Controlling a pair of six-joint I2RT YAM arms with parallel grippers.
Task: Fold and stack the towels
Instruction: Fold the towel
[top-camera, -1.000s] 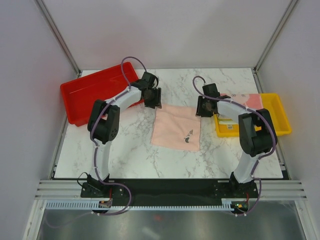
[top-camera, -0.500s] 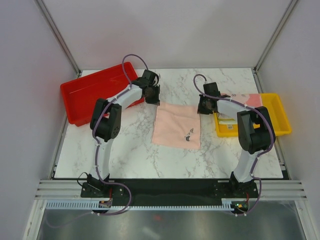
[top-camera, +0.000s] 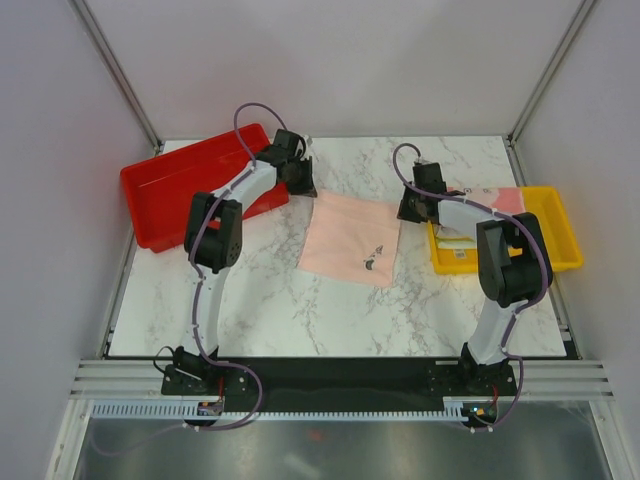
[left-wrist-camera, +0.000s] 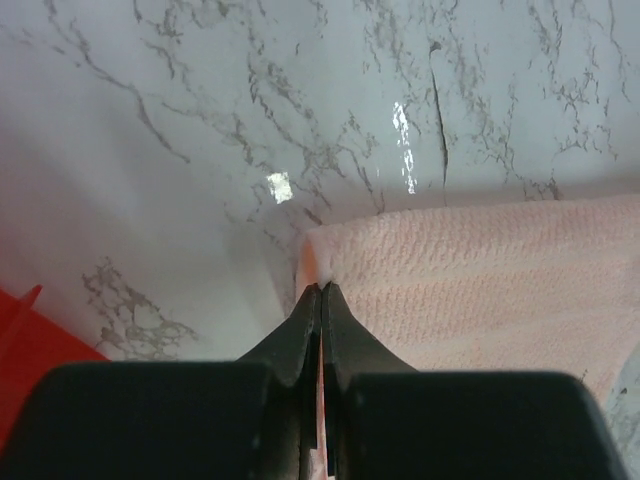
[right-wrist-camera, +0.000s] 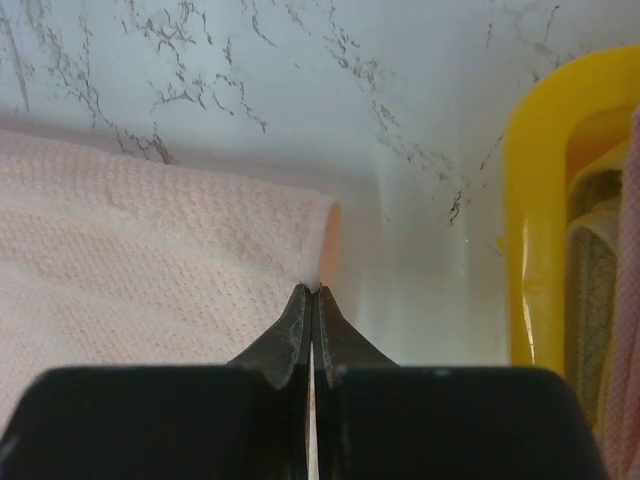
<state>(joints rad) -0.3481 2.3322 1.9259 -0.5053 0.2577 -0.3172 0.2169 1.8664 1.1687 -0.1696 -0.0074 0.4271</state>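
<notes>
Red plastic of the tray (top-camera: 170, 200) filled the far left corner of the marble table (top-camera: 260, 300), and I saw its edge at the lower left of the left wrist view. Just right of it, the left gripper (top-camera: 302, 183) had its fingers pressed together on the far left corner of the peach-pink towel (top-camera: 348, 238), the cloth nipped between the tips (left-wrist-camera: 320, 288). That towel lay spread flat in the middle of the table, with a small dark print (top-camera: 372, 262) near its near right corner. The right gripper (top-camera: 408, 210) was pinched likewise onto the far right corner (right-wrist-camera: 313, 290). Beside it stood the yellow tray (top-camera: 565, 262), where I could make out more towels (top-camera: 497, 199) lying inside.
</notes>
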